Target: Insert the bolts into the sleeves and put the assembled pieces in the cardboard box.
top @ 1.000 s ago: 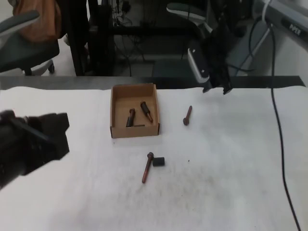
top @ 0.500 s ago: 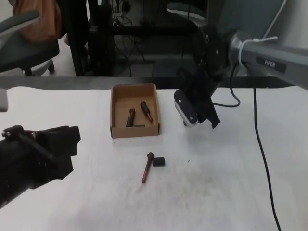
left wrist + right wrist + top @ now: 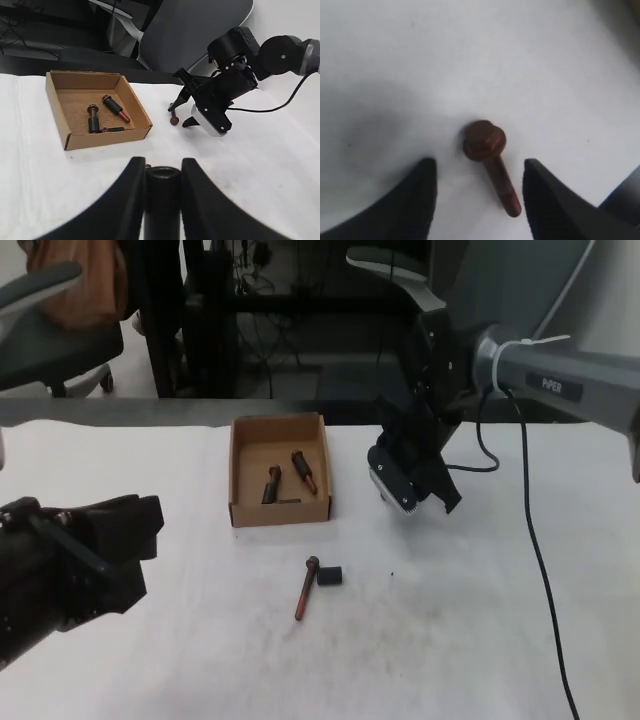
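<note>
Nearest the arms, the left hand [image 3: 162, 167] is clamped on a black sleeve [image 3: 162, 205], bore upward. Further out on the worktop [image 3: 450, 640] lie a loose bolt [image 3: 305, 590] and a second sleeve [image 3: 330, 576], almost touching. Beyond them the cardboard box [image 3: 280, 512] holds three assembled pieces [image 3: 272, 483], one of them partly hidden. Near it the right hand [image 3: 479, 170] hangs spread over a far bolt [image 3: 485, 141]. That makes two bolts, two sleeves and three finished pieces. The bolts look stiff, dense, smooth and apt to roll; I would pinch across the shank just below the head.
</note>
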